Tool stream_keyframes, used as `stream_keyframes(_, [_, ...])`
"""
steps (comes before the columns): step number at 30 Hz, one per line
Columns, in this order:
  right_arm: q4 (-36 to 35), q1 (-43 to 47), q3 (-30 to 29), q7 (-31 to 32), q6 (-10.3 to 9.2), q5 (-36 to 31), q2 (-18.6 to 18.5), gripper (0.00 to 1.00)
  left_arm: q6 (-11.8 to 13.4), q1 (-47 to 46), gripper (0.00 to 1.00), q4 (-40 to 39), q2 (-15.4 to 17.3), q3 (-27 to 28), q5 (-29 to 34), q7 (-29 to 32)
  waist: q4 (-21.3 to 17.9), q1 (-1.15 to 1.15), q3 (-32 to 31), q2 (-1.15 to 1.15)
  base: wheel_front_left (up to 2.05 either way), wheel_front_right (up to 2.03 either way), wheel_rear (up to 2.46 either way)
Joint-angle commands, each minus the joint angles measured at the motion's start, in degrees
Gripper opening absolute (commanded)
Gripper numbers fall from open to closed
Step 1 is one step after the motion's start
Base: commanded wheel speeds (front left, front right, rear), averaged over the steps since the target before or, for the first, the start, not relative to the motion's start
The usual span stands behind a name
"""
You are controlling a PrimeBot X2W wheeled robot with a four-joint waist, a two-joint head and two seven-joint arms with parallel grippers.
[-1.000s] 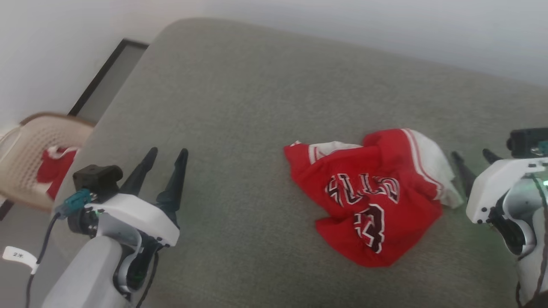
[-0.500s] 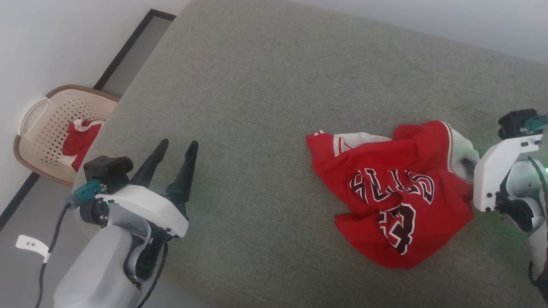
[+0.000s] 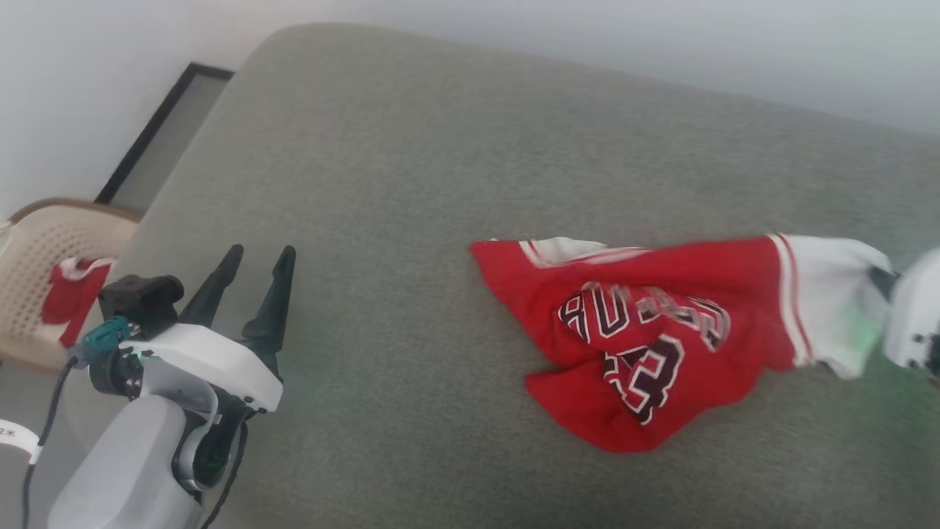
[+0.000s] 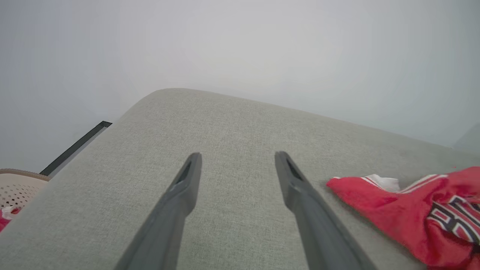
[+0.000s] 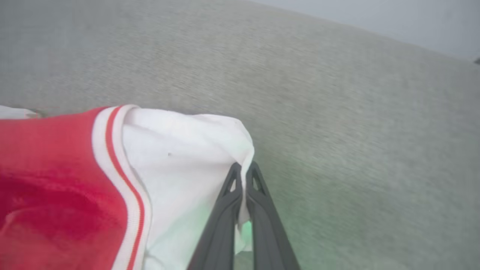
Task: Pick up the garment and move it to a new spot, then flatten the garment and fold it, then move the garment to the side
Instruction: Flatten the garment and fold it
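Right jaws pinch garment [image 5: 168, 157] (sleeve), basket [image 3: 51, 235] aside

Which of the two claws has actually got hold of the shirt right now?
The right claw: its fingers are pinched shut on the white sleeve of the shirt. The left claw stands open over the grey surface, not touching the shirt.

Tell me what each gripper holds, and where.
The right gripper pinches the shirt by the edge of its white sleeve. The left gripper is open and empty.
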Motion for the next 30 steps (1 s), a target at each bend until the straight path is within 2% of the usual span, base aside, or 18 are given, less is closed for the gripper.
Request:
stream_keyframes(1, [-1.0, 2.2, -1.7, 1.1, 0.0, 0.5, -0.5, 0.0, 0.2, 0.7, 1.0, -0.6, 0.3, 0.2, -0.7, 0.2, -1.5, 0.0, -1.0, 0.0, 0.0, 0.0, 0.0])
stream_keyframes(4, [-2.5, 5.7, -6.0, 2.4, -0.01, -0.1, -1.7, 0.0, 0.5, 1.1, 1.0, -1.3, 0.5, 0.1, -0.7, 0.5, -2.3, 0.0, -1.2, 0.0, 0.0, 0.0, 0.0])
stream_keyframes(6, [-2.8, 8.3, -8.8, 3.4, 0.0, -0.3, -1.1, 0.0, 0.6, 1.1, 1.0, -1.7, 0.5, -0.1, -0.7, 0.7, -2.7, 0.0, -1.2, 0.0, 0.0, 0.0, 0.0])
stream_keyframes(11, [-1.3, 12.2, -13.9, 4.5, 0.0, -1.7, 1.8, 0.0, 0.6, 0.6, 1.0, -2.1, 0.3, -0.7, -0.9, 1.4, -3.3, 0.0, -0.7, 0.0, 0.0, 0.0, 0.0])
stream_keyframes(18, [4.7, 10.8, -16.2, 4.1, -0.02, -4.5, 6.1, 0.0, 0.1, -1.0, 1.0, -1.8, 0.7, -1.5, -0.9, 3.1, -4.6, 0.0, -0.3, 0.0, 0.0, 0.0, 0.0])
stream_keyframes(19, [5.0, 10.2, -16.1, 3.7, -0.01, -4.8, 6.3, 0.05, 0.1, -1.3, 1.0, -1.8, 0.9, -1.5, -1.0, 3.4, -4.9, 0.0, -0.4, 0.0, 0.0, 0.0, 0.0])
stream_keyframes(20, [5.1, 9.5, -16.0, 3.3, -0.02, -5.1, 6.2, 0.78, -0.1, -1.6, 1.0, -1.9, 0.9, -1.6, -1.1, 3.8, -5.3, 0.0, -0.5, 0.0, 0.0, 0.0, 0.0])
stream_keyframes(21, [5.3, 8.8, -15.8, 3.0, -0.03, -5.3, 6.3, 1.0, -0.2, -1.9, 1.0, -1.9, 1.1, -1.7, -0.9, 4.4, -5.7, 0.0, -0.7, 0.0, 0.0, 0.0, 0.0])
stream_keyframes(30, [-0.1, 6.6, -11.7, -2.3, 0.0, -5.0, 6.4, 1.0, -1.1, -5.5, 1.0, -3.1, 3.3, -2.9, -3.1, 13.1, -11.7, 0.0, -3.0, 0.0, 0.0, 0.0, 0.0])
